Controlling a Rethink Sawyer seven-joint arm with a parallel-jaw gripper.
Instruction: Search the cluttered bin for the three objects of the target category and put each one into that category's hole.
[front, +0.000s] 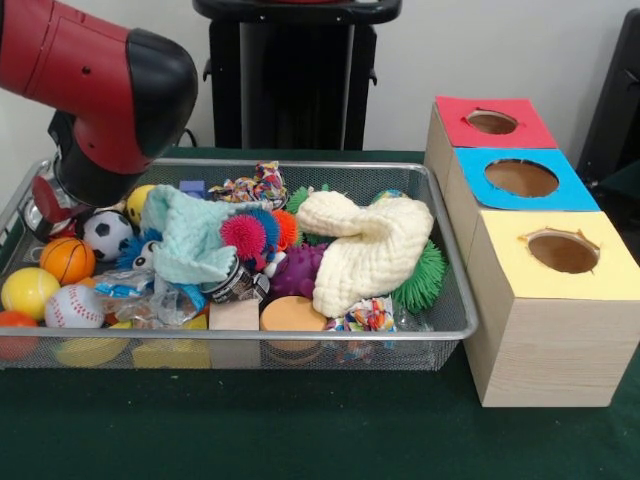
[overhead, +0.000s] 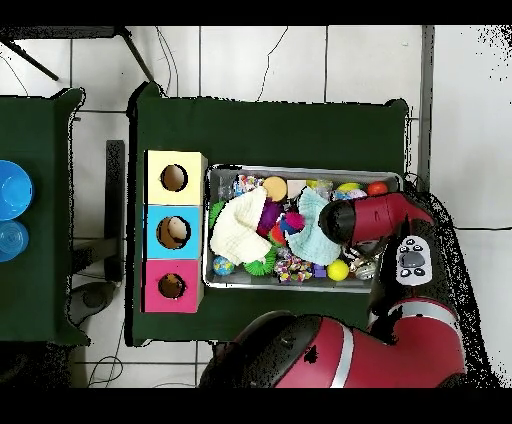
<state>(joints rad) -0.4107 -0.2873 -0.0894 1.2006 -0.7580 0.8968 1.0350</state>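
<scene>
Now, going left to right in the front view, the arm (front: 100, 95) hangs over the wire bin (front: 455, 320) of balls, cloths and spiky toys; its jaws are hidden, state unclear. Beside it stand 3 boxes (front: 545, 330) with holes.

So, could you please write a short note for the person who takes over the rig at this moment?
Claw: hidden behind the arm, which hangs over the ball end of the wire bin; open or shut cannot be told.
Things: the bin is full. Balls (basketball, soccer ball, baseball) lie at that end; a cream cloth and a light blue cloth cover the middle.
Boxes: red hole, blue hole and yellow hole show nothing inside.
Done: nothing visible. Left: probably all three objects.
</scene>
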